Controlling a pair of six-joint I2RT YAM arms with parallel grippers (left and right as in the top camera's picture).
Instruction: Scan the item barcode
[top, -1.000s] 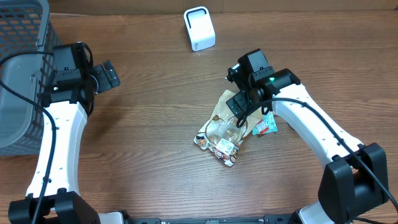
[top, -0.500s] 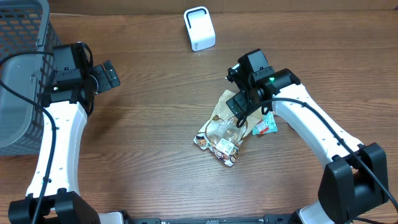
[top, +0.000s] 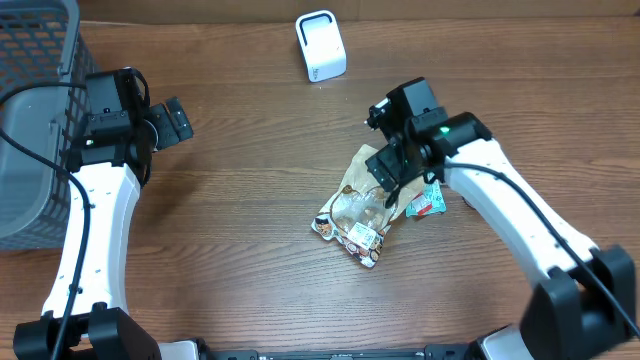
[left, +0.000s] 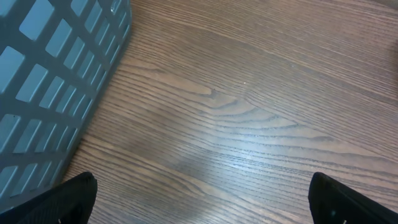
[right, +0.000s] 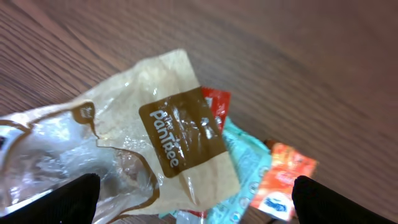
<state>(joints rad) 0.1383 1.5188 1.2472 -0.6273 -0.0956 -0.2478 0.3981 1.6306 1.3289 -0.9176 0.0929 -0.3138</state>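
The right gripper (top: 388, 180) hangs over the snack packet (top: 356, 208) with its jaws spread wide and nothing between them, a stance suited to a descent onto the packet's brown-labelled end. The packet lies flat right of the centre of the desk (top: 250, 250), overlapping several small sachets (top: 428, 202). The white scanner (top: 320, 45) stands at the far edge, well apart from the packet. The left gripper (top: 172, 122), likewise spread and empty, sits near the basket (top: 30, 110) at the left edge.

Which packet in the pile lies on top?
The beige bag with the brown label; the red packet and teal packet stick out from under its edge.
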